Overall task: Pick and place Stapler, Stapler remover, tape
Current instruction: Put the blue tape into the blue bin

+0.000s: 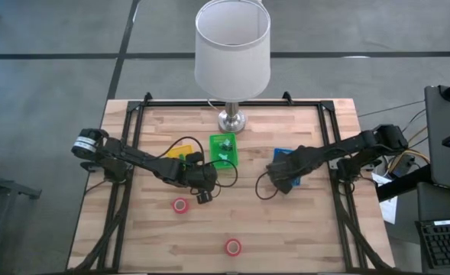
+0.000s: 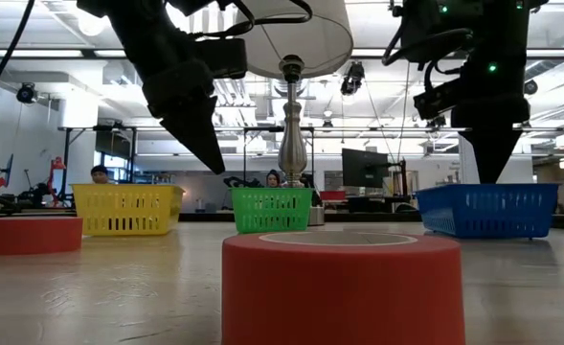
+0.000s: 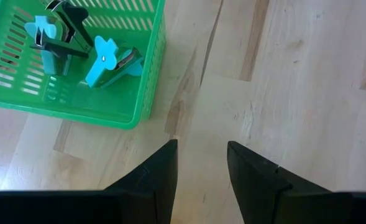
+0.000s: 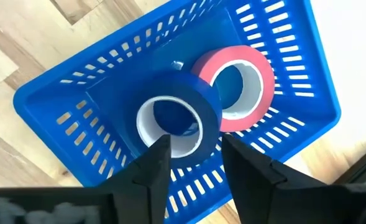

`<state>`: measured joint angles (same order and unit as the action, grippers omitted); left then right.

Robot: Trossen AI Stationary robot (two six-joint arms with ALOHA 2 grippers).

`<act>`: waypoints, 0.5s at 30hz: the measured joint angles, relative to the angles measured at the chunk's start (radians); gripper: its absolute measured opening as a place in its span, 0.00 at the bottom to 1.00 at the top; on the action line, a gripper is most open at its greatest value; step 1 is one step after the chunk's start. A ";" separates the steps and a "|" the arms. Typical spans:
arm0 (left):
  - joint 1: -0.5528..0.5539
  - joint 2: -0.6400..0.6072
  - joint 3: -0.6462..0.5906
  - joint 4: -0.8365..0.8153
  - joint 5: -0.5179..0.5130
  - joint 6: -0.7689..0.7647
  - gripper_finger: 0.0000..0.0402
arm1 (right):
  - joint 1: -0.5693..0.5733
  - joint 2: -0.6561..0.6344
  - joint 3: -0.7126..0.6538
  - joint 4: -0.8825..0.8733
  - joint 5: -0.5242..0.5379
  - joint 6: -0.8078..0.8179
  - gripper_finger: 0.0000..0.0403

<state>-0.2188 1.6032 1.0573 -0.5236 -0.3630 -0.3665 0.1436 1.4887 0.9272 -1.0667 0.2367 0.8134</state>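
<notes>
My left gripper (image 3: 201,152) is open and hovers over bare wood just beside the green basket (image 3: 142,93), which holds two blue staple removers (image 3: 105,62). My right gripper (image 4: 195,149) is open above the blue basket (image 4: 58,102). Inside that basket a blue tape roll (image 4: 198,102) leans against a red tape roll (image 4: 257,71); the fingers stand over the blue roll without plainly touching it. Two more red tape rolls lie flat on the table (image 1: 180,205) (image 1: 233,247). A green stapler shows partly in the yellow basket.
A yellow basket (image 1: 180,147) stands left of the green basket (image 1: 225,150), partly under my left arm. A lamp with a white shade (image 1: 232,46) stands on its base (image 1: 231,121) at the far edge. Bare wood lies along the table's near half around the two loose rolls.
</notes>
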 joint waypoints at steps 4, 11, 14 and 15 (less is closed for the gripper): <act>0.000 0.000 0.000 0.000 0.000 0.000 0.35 | 0.000 0.000 0.000 0.004 0.002 -0.008 0.36; 0.000 0.000 0.000 0.000 0.000 0.000 0.35 | 0.000 0.000 -0.028 0.058 -0.006 -0.005 0.30; 0.001 0.000 0.000 0.000 0.000 0.000 0.35 | 0.000 -0.004 -0.061 0.136 -0.044 -0.007 0.27; 0.001 0.000 0.000 0.000 0.000 0.000 0.35 | 0.000 -0.006 -0.069 0.156 -0.057 -0.009 0.26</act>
<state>-0.2180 1.6032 1.0573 -0.5234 -0.3626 -0.3668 0.1436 1.4829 0.8580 -0.9109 0.1799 0.8047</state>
